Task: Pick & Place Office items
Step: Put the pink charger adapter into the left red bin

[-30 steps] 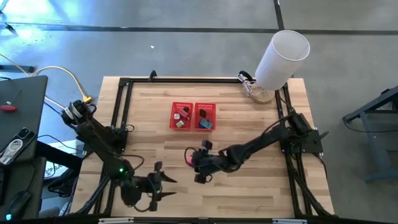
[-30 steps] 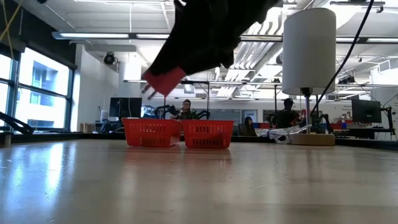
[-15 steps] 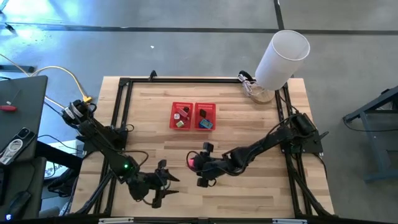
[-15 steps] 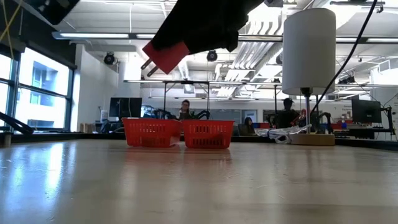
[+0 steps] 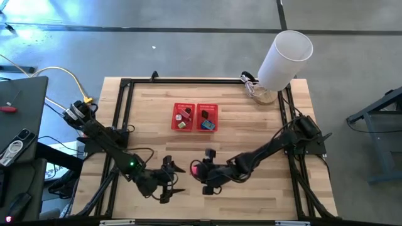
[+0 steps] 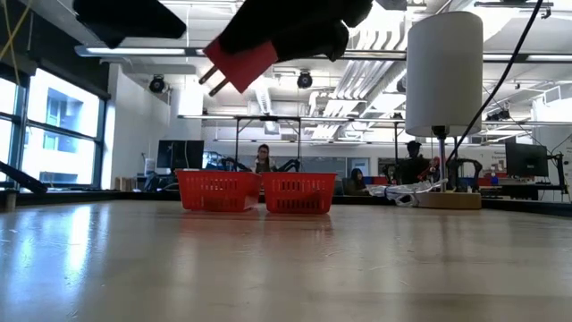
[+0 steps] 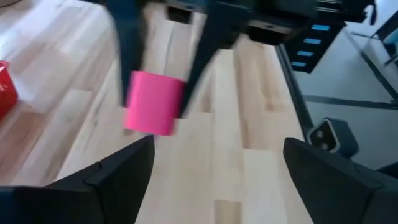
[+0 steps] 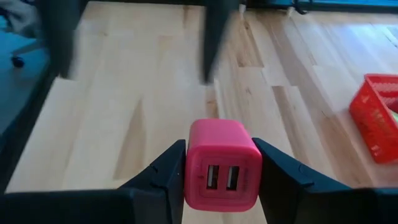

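Right gripper holds the pink charger up off the table, facing the wide-open left gripper.

The right gripper (image 5: 198,169) is clamped on a red-pink USB charger (image 8: 224,165), one finger pressed to each side, its two ports facing that arm's wrist camera and its prongs sticking out the far end in the low view (image 6: 239,63). It hangs clear of the wooden table (image 5: 251,125), near the front edge. The left gripper (image 5: 176,179) sits just beside it, fingers (image 7: 118,177) spread wide and holding nothing, pointed at the charger. Farther back, the red basket (image 5: 195,117) has small items lying in both halves. A white cylinder (image 5: 286,58) stands at the far right corner. People sit in the room beyond.
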